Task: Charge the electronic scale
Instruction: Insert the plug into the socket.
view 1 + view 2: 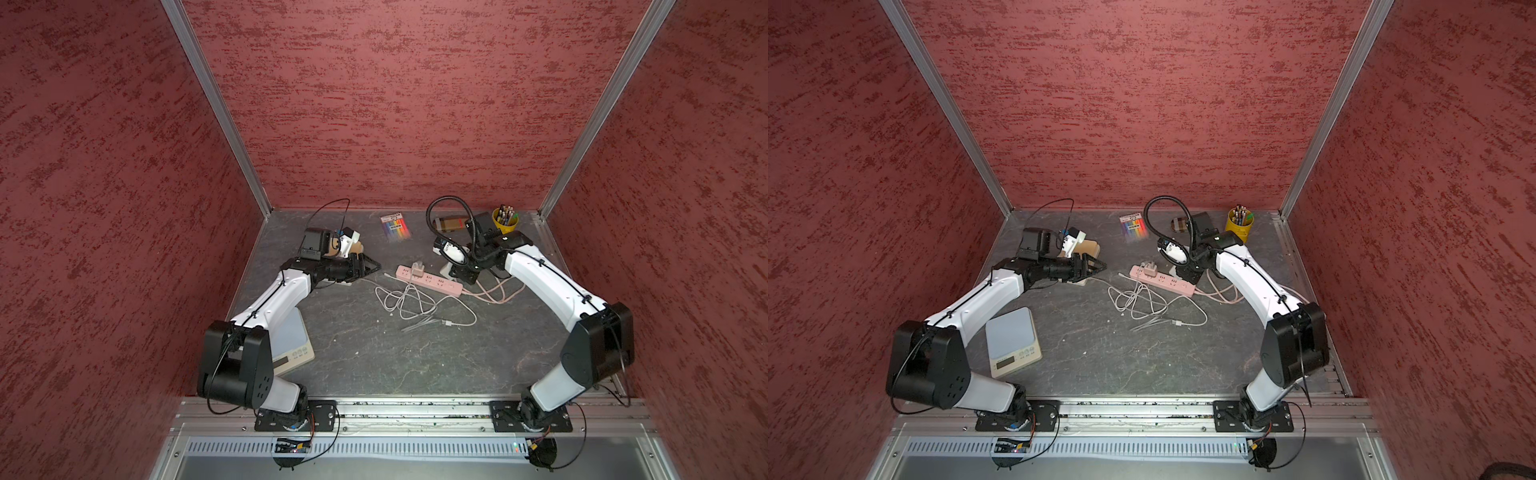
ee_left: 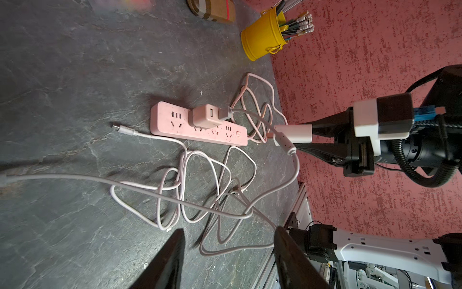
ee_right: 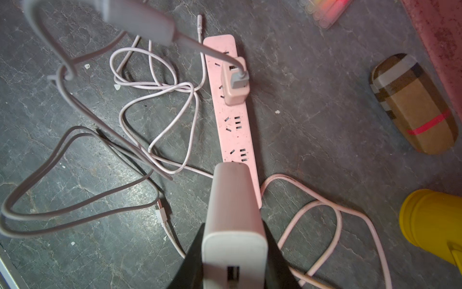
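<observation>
the scale (image 1: 1011, 338) lies far left at the front of the table (image 1: 1142, 365), just beside my left upper arm, its display toward the front edge. it sits well behind my left gripper (image 1: 376, 267), which hangs well above the table further back and points toward the middle, jaws wide with nothing between them. next comes a loose tangle of white cable (image 1: 409, 305) on the table, its plugs lying free. just past it lies the pink strip (image 1: 436, 284) with an adapter (image 1: 417, 269) plugged into it and a grey cable (image 3: 238, 75) in the adapter's port. over the strip's far end my right gripper (image 3: 235, 240) is clamped on a white block (image 3: 233, 200) with a usb port; i cannot tell if the block touches the strip. the scale is well apart from this hand, across the table. a yellow cup (image 1: 505, 222) stands at the back right.
</observation>
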You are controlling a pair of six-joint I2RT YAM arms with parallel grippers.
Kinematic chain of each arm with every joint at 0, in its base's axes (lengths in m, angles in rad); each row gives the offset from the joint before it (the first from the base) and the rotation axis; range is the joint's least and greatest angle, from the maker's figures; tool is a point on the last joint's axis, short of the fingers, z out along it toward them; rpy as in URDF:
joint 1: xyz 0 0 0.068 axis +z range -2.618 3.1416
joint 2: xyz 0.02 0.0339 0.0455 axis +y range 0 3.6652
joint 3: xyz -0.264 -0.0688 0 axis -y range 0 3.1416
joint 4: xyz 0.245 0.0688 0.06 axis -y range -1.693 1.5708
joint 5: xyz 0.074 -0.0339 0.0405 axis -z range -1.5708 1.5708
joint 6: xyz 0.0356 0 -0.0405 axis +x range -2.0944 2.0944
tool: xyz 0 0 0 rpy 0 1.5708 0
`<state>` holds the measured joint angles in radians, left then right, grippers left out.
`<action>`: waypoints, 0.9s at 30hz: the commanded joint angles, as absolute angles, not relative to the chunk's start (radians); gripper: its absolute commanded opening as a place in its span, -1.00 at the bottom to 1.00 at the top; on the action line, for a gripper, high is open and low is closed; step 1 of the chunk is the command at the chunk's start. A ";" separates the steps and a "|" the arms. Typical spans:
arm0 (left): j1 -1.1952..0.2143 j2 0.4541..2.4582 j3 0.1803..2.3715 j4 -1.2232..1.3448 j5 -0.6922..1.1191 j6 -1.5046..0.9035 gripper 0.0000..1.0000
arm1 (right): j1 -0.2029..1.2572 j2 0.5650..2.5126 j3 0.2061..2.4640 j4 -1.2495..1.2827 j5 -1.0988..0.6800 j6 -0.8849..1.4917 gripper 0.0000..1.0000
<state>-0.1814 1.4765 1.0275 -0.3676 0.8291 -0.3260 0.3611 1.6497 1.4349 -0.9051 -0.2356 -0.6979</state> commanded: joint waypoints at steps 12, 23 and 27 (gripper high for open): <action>-0.174 1.601 1.123 -0.389 0.851 -0.278 0.17 | 0.323 1.897 1.594 -0.928 -0.285 -0.842 -1.00; -0.170 1.657 1.127 -0.350 0.893 -0.318 0.18 | 0.324 1.956 1.647 -0.980 -0.247 -0.837 -1.00; -0.169 1.665 1.132 -0.354 0.896 -0.318 0.18 | 0.325 1.962 1.647 -0.987 -0.256 -0.838 -1.00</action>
<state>-0.1722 1.6516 1.1183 -0.3733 0.8753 -0.3180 0.3298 1.9545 1.6295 -0.9619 -0.2401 -0.8196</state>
